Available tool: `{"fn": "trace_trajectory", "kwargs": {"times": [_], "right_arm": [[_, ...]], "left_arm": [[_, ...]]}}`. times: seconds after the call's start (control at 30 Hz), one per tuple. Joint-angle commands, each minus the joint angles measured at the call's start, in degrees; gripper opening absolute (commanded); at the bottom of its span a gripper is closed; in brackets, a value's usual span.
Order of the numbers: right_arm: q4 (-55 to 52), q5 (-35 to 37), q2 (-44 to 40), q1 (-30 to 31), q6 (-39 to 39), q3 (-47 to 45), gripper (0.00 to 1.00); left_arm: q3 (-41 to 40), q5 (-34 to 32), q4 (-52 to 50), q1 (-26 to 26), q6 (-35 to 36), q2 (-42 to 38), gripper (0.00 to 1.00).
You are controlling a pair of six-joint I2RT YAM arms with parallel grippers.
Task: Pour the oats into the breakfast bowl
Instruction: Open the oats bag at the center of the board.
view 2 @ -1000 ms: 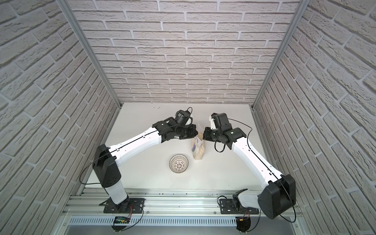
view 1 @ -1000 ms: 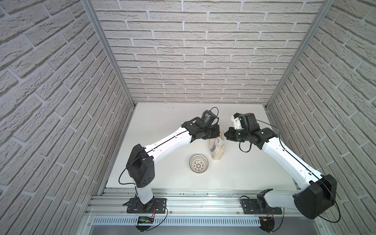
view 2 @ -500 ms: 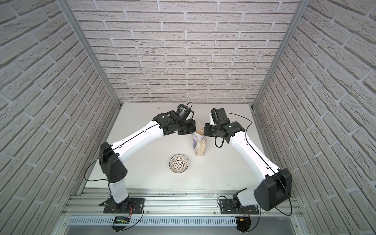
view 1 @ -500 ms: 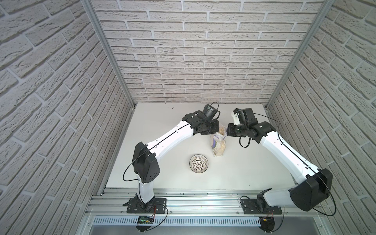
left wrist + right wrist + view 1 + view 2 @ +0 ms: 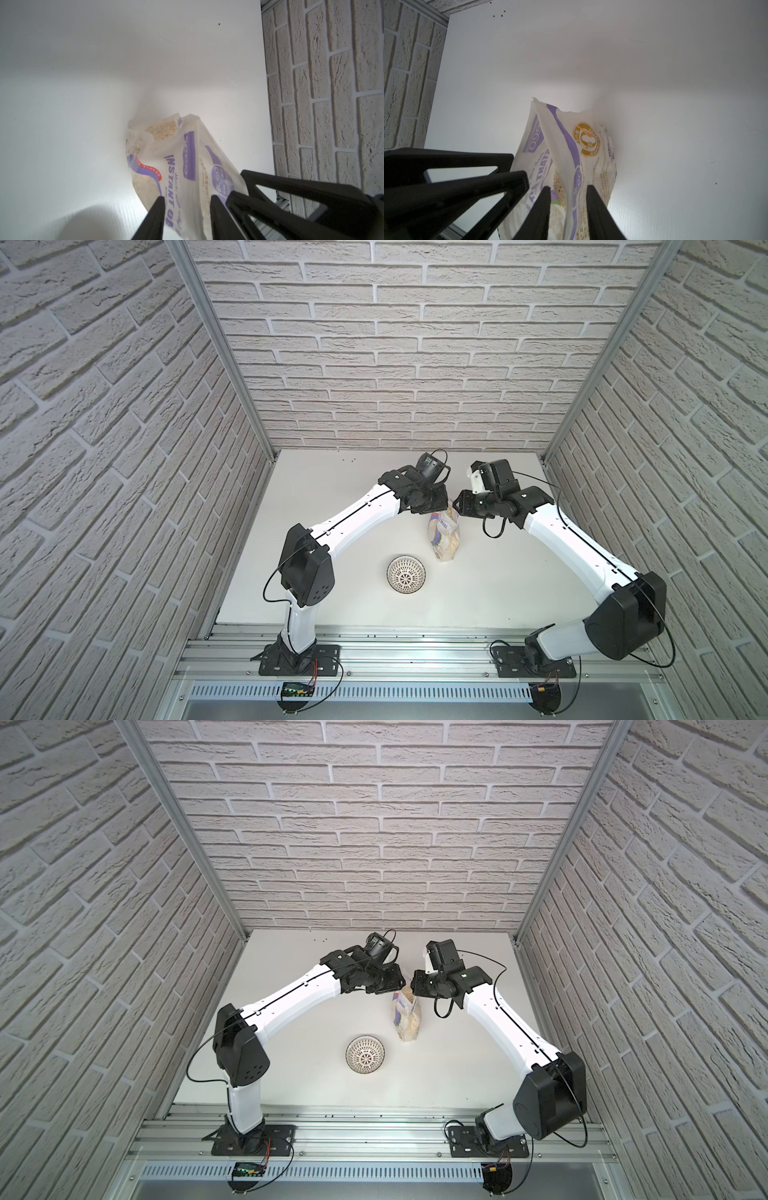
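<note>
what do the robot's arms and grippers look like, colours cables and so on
The left arm and right arm have glossy white links between chunky black joint housings, with thin black cables looping outside. The left gripper and right gripper are matte black, with slim tapering jaws and open triangular cutouts.

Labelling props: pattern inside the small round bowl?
Small round bowl: black radial pattern on white, best in a top view.

One oat pouch [image 5: 444,537], one bowl [image 5: 406,574], one table [image 5: 316,489], two arms, left arm [image 5: 353,514], right arm [image 5: 569,539], a few dark specks [image 5: 501,15].
</note>
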Motion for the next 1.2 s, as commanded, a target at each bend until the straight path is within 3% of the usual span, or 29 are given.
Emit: {"fn": "trace_trajectory", "kwargs": {"times": [0.0,0.07,0.2,0.27,0.5,0.67,0.8,0.87,0.93,0.97,1.0,1.07,1.17], "right_arm": [[1.65,-0.63,0.81,-0.04,-0.17,-0.19,0.32],[1.61,-0.42,1.27,-0.08,-0.47,0.2,0.28],[1.6,1.17,2.37,-0.04,-1.65,2.15,0.05],[1.54,3.41,2.64,-0.08,-2.46,3.61,0.04],[2.66,13.21,5.7,-1.37,-6.81,8.28,0.03],[7.95,11.49,7.87,-2.16,-7.76,8.55,0.04],[11.41,5.51,10.46,-3.04,-7.61,10.06,0.05],[12.41,3.28,11.05,-3.07,-7.25,10.42,0.11],[14.59,2.31,10.18,-3.07,-6.36,9.23,0.27],[15.6,2.57,9.29,-3.07,-5.66,8.32,0.43],[16.29,2.99,8.05,-3.07,-5.11,7.42,0.65],[17.81,3.32,4.63,-3.07,-4.62,4.41,0.88],[20.88,2.11,-2.39,-2.94,-6.66,-2.57,0.94]], "left_arm": [[3.17,-1.24,-1.55,0.46,2.25,3.06,0.4],[5.63,-1.6,-3.81,0.61,3.08,4.83,0.37],[10.03,-1.28,-6.78,0.98,4.44,5.97,0.11],[12.1,-2.38,-8.62,1.1,4.94,6.09,0.0],[18.83,-4.27,-15.75,3.55,5.4,6.98,0.0],[19.26,-5.34,-15.87,4.95,6.03,7.46,0.0],[21.44,-5.32,-16.06,6.24,5.87,9.83,0.0],[22.65,-5.53,-16.23,6.79,5.88,10.93,0.0],[22.9,-5.51,-15.93,7.13,5.88,11.55,0.0],[22.88,-5.46,-15.81,7.22,5.88,11.69,0.0],[22.97,-5.5,-15.78,7.32,5.88,11.78,0.0],[22.9,-5.49,-15.87,7.49,5.82,11.84,0.0],[22.74,-5.38,-15.79,7.56,5.88,11.64,0.0]]}}
